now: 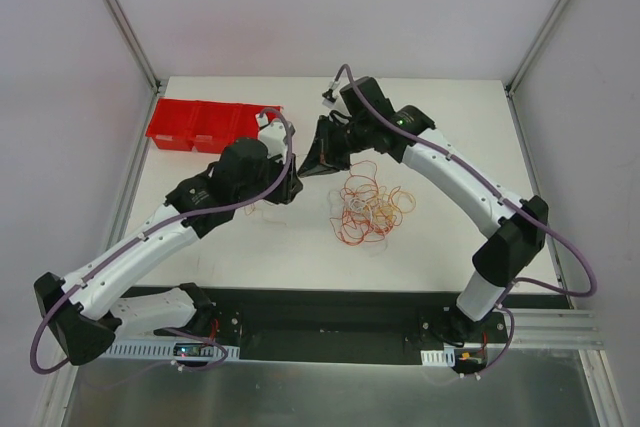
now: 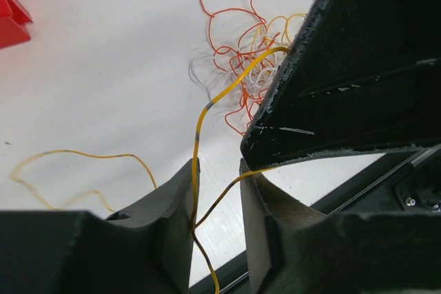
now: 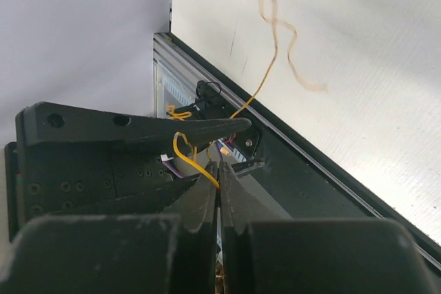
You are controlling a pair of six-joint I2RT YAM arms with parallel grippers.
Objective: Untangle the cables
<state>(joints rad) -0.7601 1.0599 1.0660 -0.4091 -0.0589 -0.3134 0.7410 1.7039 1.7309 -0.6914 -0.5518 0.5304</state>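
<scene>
The cables [image 1: 366,209] lie in a loose tangle of red, orange, yellow and white loops on the white worktop [image 1: 450,127], just right of the middle of the top view. Both arms reach in towards its left edge. A red bin [image 1: 200,125] sits at the worktop's upper left, well apart from the tangle.

In the left wrist view, the left fingers [image 2: 180,206] stand apart at the bottom of the frame. One yellow cable [image 2: 227,91] rises through the gap between them. It runs close along the inner edge of the finger on the left and is not pinched. From there it climbs towards the upper right and ends at the black tip of the right arm's hand, beside the tangle. A separate loose yellow strand [image 2: 89,154] curls on the worktop at the lower left of this view.

In the right wrist view, the right fingers [image 3: 205,206] are pressed together low in the frame, clamped on the yellow cable. It loops out just above their tips.
</scene>
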